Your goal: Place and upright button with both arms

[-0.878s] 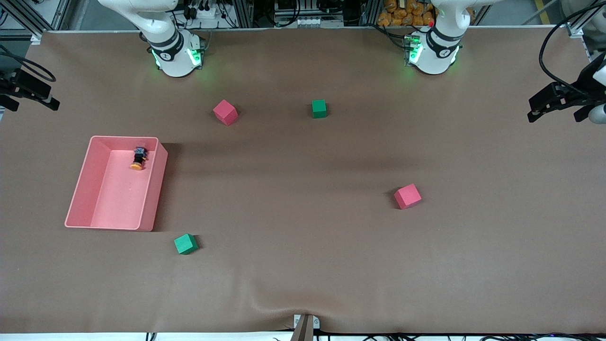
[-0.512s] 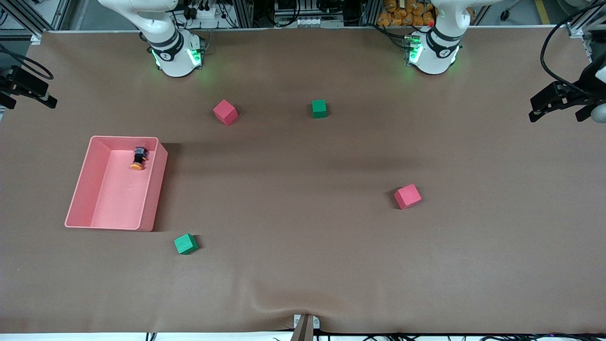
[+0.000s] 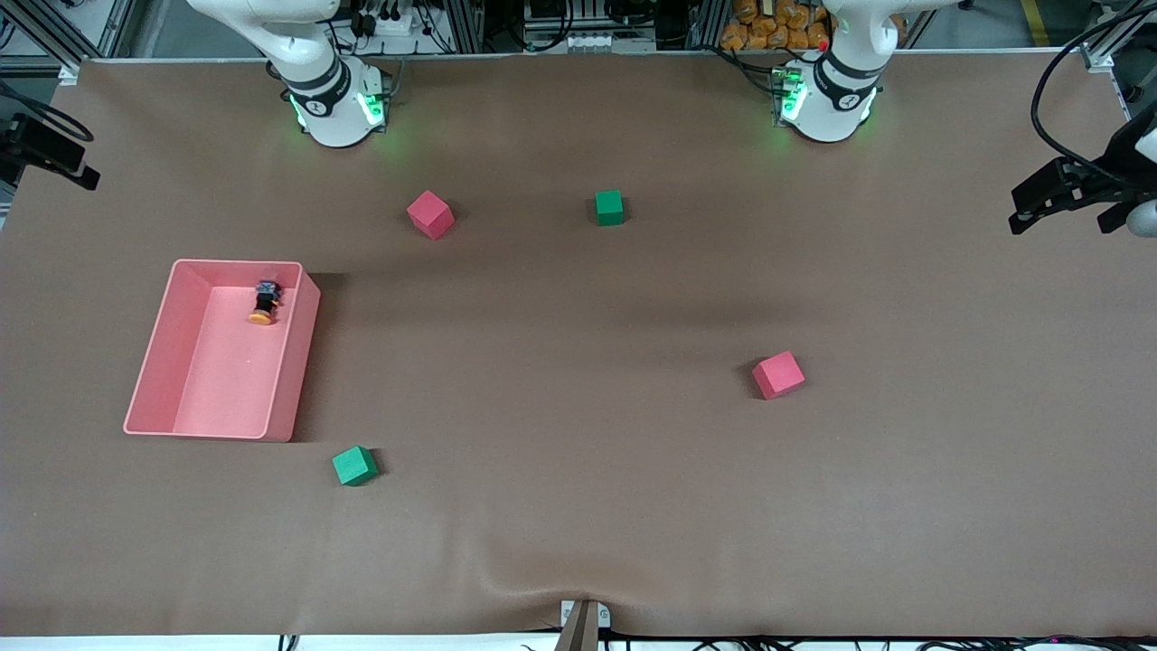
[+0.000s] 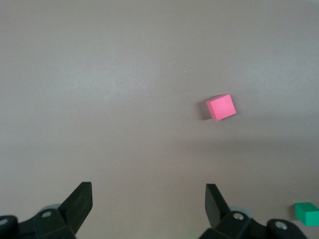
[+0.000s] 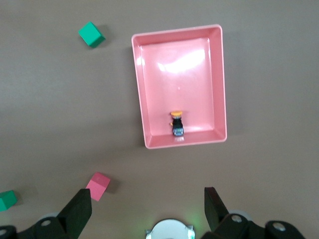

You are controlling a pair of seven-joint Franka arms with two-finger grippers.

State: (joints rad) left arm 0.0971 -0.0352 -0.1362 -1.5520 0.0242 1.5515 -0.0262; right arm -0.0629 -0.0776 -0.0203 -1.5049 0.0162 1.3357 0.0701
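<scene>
The button lies on its side inside the pink tray, on the tray floor close to the tray wall that is farthest from the front camera. Its orange cap points toward that camera and its dark body points toward the robots' bases. The right wrist view confirms this: the button rests just short of the tray's end wall, touching nothing else.

Taking the tray as the reference, one green cube sits just off the tray corner nearest the front camera. A red cube lies farther from that camera than the tray, toward the left arm's end. A second green cube is farther along toward the left arm's end. A second red cube is well apart from the tray, toward the left arm's end of the table.

The right gripper is raised high, up at the right arm's end of the table, with its fingers spread wide and holding nothing. The left gripper is raised high at the left arm's end of the table, its fingers likewise spread wide and empty.
</scene>
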